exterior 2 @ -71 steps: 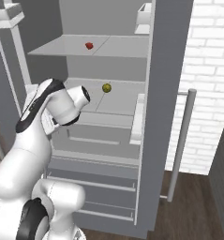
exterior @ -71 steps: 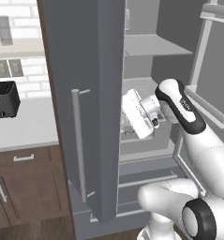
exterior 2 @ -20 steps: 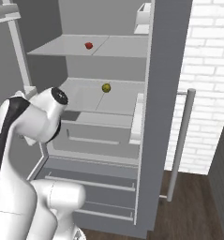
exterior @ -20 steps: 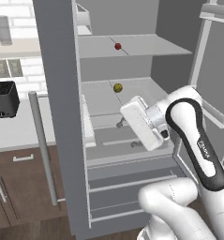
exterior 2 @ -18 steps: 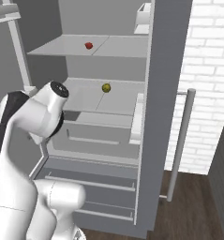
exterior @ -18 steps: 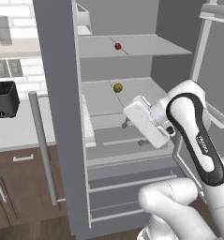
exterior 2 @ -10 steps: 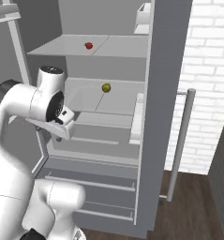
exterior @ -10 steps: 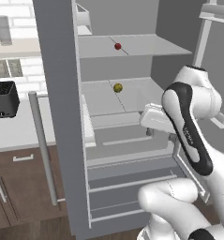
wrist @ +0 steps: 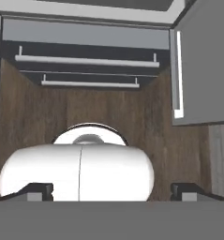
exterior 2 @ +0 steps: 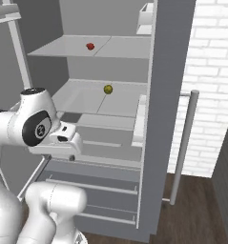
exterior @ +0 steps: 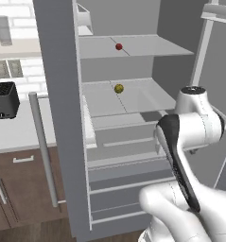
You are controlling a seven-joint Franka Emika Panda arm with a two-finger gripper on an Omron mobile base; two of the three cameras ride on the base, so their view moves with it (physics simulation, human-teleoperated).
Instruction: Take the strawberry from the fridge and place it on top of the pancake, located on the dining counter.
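The fridge (exterior: 57, 94) stands with both doors swung open (exterior 2: 168, 95). The strawberry (exterior: 118, 46) lies on its upper shelf, small and red (exterior 2: 90, 46). One shelf lower sits a yellow-green ball (exterior: 118, 88) (exterior 2: 108, 89). My gripper (exterior 2: 60, 156) hangs in front of the lower shelf edge, well below and to the left of the strawberry, pointing down. In the hand view the gripper (wrist: 112, 191) is open with nothing between its fingertips (wrist: 38, 190), and it looks down at the fridge's lower drawers (wrist: 85, 61) and the wood floor. The pancake and dining counter are out of view.
A black toaster (exterior: 3, 100) sits on the white counter over brown cabinets to the left. The open door's long bar handle (exterior 2: 182, 143) stands near a white brick wall (exterior 2: 211, 71). The other door (exterior: 218, 71) juts out beside my arm.
My arm has folded back and the hand has dropped from shelf height, turning to point down at the floor. The strawberry and the ball have not moved.
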